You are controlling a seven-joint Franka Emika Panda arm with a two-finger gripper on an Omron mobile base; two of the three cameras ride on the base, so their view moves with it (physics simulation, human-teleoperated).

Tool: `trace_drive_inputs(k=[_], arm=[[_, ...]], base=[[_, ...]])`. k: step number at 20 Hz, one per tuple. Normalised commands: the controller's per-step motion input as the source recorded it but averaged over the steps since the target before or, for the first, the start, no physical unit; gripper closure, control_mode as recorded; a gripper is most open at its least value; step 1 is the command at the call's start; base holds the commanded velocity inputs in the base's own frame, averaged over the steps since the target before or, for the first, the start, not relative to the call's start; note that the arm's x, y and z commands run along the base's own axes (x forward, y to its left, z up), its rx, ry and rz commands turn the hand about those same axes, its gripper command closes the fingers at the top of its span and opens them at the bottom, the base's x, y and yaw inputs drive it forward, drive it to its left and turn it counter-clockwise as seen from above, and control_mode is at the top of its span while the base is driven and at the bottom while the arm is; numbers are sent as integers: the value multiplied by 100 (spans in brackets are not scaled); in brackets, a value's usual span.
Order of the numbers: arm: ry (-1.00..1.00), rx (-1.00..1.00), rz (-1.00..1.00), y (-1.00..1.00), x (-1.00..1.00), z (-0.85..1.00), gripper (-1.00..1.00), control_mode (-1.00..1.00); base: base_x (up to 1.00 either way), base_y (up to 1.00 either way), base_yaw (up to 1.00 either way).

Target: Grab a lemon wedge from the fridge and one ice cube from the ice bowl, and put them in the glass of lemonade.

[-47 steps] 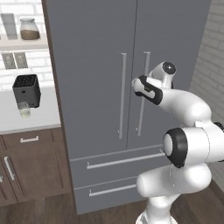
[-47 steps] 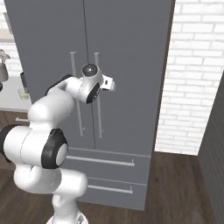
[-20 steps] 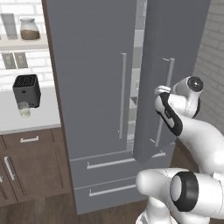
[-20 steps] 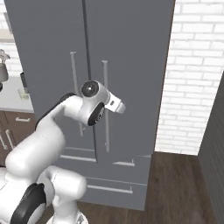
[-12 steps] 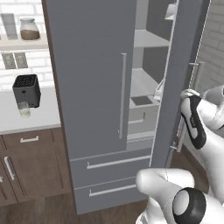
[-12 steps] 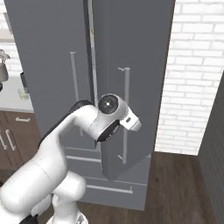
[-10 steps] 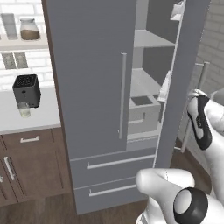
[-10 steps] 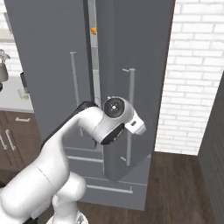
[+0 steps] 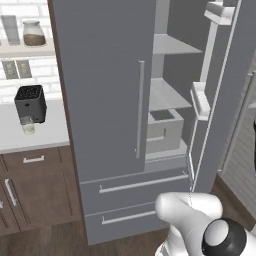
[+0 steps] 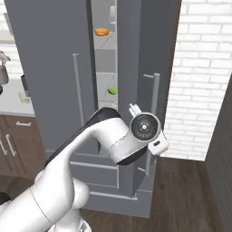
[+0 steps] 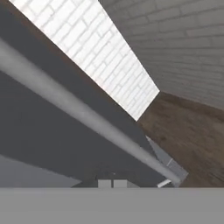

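The lemon wedge (image 10: 112, 90) lies inside the fridge (image 9: 105, 125), on a middle shelf; in the right base view it shows as a small yellow-green piece in the gap between the two doors, some way below the small orange item (image 10: 101, 31) on a higher shelf. The right door (image 9: 225, 95) of the fridge stands swung out, so the shelves and a grey drawer box (image 9: 162, 130) inside are open to reach; the left door is shut.

The gripper (image 10: 153, 156) is off the long handle (image 10: 154, 97) of the right door, a little way in front of it. The jaws are pressed together; the hand view shows the bar passing close in front of the camera.

To the left of the fridge, on the surface (image 9: 45, 135), the glass of lemonade (image 9: 28, 125) stands just in front of the black coffee machine (image 9: 31, 102).

By my judgement the task is at its beginning. The fridge is open, but the wedge is not yet taken, no ice cube is taken, and nothing is put in the glass. What is left: leave the door, reach in for the wedge, carry it to the glass, then fetch the ice.
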Motion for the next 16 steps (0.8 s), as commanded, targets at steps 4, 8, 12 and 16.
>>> trace_drive_inputs(k=[4, 8, 12, 16], arm=[[0, 4, 1, 3, -100, 99, 100, -100], [0, 0, 6, 36, -100, 100, 100, -100], [10, -16, 14, 98, -64, 91, 100, -100], [25, -32, 5, 100, 15, 27, 100, -100]], base=[[0, 0, 0], [0, 0, 0], [0, 0, 0], [0, 0, 0]])
